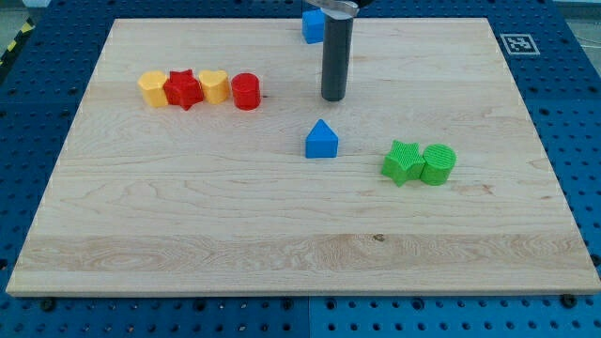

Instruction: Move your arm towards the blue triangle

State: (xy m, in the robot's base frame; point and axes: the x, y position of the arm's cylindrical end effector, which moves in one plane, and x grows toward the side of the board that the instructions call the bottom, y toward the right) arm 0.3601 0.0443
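Note:
The blue triangle (321,140) sits near the middle of the wooden board (188,235). My tip (334,98) is just above it in the view and slightly to the right, a short gap away, not touching. The rod rises from there to the view's top. A second blue block (311,25) lies at the top edge, partly hidden behind the rod; its shape is unclear.
A row at the upper left holds a yellow block (152,89), a red star (184,90), a yellow heart (214,85) and a red cylinder (246,92). A green star (404,161) and a green cylinder (439,163) sit together at the right.

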